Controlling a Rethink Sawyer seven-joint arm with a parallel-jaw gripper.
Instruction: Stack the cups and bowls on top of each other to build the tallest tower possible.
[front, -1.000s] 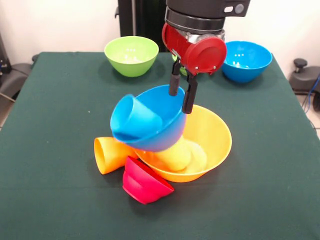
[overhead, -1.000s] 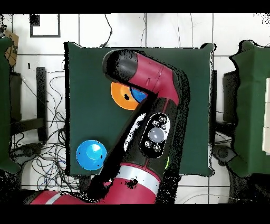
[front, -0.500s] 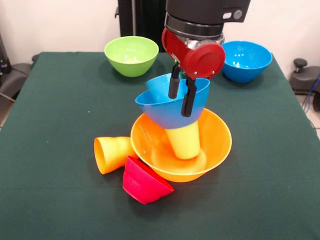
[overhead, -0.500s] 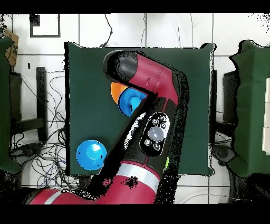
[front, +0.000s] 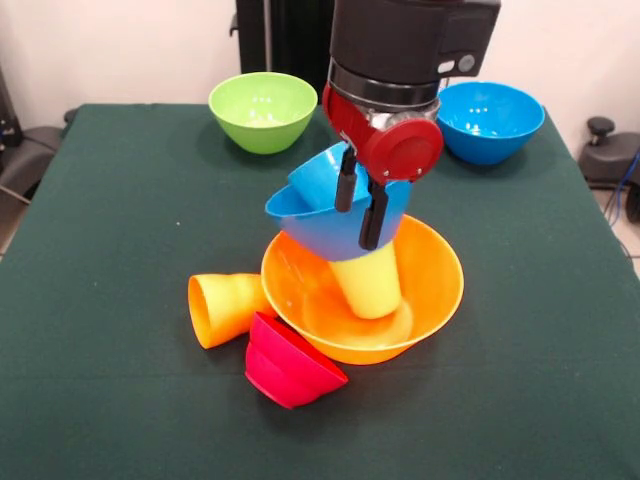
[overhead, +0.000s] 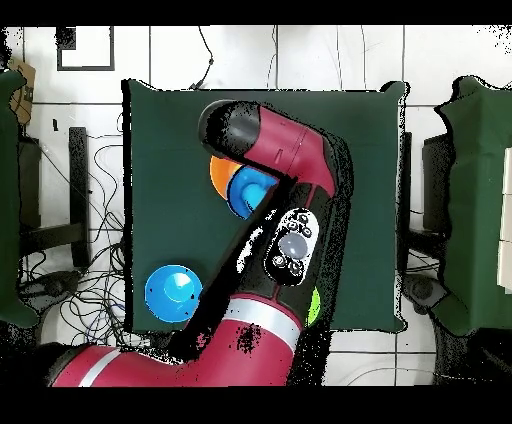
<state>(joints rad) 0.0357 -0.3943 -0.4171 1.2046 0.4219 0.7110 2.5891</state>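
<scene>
**Blue bowl swung upright over the tower's base**

My claw (front: 359, 198) is open at the rim of a glossy blue plastic bowl (front: 325, 212), one finger inside the wall and one outside. A second ago that bowl hung tipped on its side with its mouth facing the camera; now it sits nearly level, leaning a little, on top of a pale yellow-green plastic cup (front: 368, 283) that stands upside down in the big yellow-orange plastic bowl (front: 425, 262). A blue cup appears to nest inside the released bowl.

That reads to me as a three-tier tower, and I have let go, so its balance is being tested; the narrow cup is a poor footing.

An orange plastic tumbler (front: 225, 307) lies on its side touching the orange bowl, with a small red plastic bowl (front: 288, 366) tipped beside it. A large green bowl (front: 263, 109) and a second blue bowl (front: 490, 120) wait well apart on the green-covered worktop (front: 110, 250). Overhead, the arm hides most of the stack.
</scene>
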